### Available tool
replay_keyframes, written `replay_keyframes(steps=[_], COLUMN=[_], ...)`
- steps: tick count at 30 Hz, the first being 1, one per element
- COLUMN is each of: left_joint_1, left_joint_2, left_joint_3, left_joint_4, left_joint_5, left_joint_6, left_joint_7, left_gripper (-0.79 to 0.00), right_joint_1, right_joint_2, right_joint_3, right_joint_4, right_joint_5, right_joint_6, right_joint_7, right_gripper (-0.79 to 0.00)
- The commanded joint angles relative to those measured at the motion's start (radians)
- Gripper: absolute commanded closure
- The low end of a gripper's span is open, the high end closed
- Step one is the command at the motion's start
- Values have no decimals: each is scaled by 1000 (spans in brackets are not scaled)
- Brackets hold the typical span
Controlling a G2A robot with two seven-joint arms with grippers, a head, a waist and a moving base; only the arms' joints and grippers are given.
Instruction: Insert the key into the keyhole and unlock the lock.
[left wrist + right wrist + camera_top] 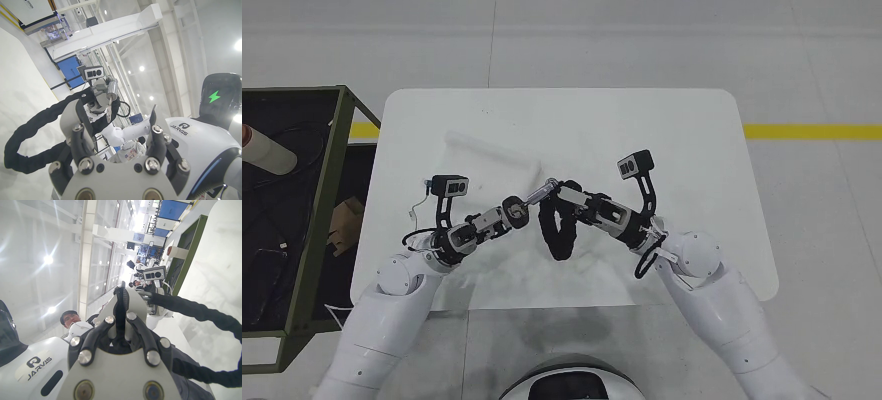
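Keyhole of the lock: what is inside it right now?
The key sits in the keyhole of the lock, its head and part of the blade sticking out. The blade's tip is hidden inside the lock, so its depth cannot be seen.

The black cable loop [559, 235] is hanging from the lock [112, 89] over the middle of the table [692, 130], blocking the way there. The key [109, 111] is sticking out of the lock toward the left gripper [117, 107], whose fingers are standing wide apart. The far edge and corners are giving lots of room. A green frame [327, 200] is crowding the left edge.
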Motion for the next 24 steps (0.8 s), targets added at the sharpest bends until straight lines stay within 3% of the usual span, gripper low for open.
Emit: replay_keyframes(steps=[1,13,20,24], left_joint_1=[0,2,42,63], left_joint_2=[-1,-1,-8,-20], left_joint_3=[0,-5,-60,-75], left_joint_4=[-1,-1,-67,-94], left_joint_5=[-2,15,352,534], left_joint_6=[1,12,-202,-278], left_joint_7=[4,5,161,284], left_gripper=[0,0,0,0], right_joint_1=[-1,-2,-27,-30], right_joint_2=[0,0,2,3], right_joint_3=[0,2,17,22], right_joint_4=[-1,-2,-32,-36], right_joint_5=[2,7,-14,-21], right_joint_6=[0,4,21,27], right_joint_7=[0,7,-20,-20], right_gripper=[0,0,0,0])
